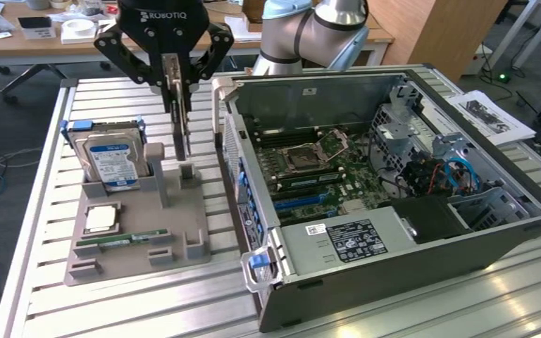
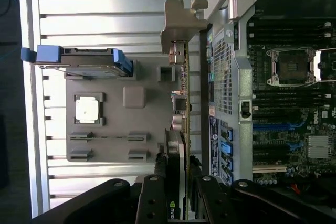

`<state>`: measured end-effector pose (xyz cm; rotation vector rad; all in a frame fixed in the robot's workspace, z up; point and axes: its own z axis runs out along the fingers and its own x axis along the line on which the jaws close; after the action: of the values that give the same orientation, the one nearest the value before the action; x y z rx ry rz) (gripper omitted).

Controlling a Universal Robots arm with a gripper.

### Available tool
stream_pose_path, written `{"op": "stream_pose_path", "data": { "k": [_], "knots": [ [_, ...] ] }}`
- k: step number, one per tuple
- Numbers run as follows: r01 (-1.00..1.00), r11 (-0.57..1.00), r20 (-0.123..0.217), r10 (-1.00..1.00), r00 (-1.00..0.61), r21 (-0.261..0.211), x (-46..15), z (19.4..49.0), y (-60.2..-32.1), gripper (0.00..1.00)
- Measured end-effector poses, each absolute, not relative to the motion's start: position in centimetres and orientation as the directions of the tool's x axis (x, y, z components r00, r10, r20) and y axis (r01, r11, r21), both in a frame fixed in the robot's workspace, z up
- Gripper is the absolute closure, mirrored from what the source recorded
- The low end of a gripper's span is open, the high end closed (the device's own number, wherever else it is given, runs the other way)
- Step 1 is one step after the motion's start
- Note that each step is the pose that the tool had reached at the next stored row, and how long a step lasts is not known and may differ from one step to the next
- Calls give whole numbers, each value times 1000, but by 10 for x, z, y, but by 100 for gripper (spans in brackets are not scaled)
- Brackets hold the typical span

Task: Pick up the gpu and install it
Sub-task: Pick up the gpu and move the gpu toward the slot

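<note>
Right, claw narrow, tight on gpu, vert., at grey holder.

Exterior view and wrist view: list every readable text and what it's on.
"ROBOTIQ": on the body of the gripper.
Too small to read: the blue-white label on the hard drive.
Too small to read: the sticker in the computer case.
Blurred: a logo on the edge of the gpu.
Unreadable: the printed sheets.
</note>
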<state>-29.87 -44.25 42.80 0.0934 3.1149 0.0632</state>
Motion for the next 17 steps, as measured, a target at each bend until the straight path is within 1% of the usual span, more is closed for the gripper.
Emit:
{"op": "stream_pose_path", "data": {
  "k": [17],
  "knots": [
    [59,997,-23,60,-998,41,-270,428,-442,73]
  ]
}}
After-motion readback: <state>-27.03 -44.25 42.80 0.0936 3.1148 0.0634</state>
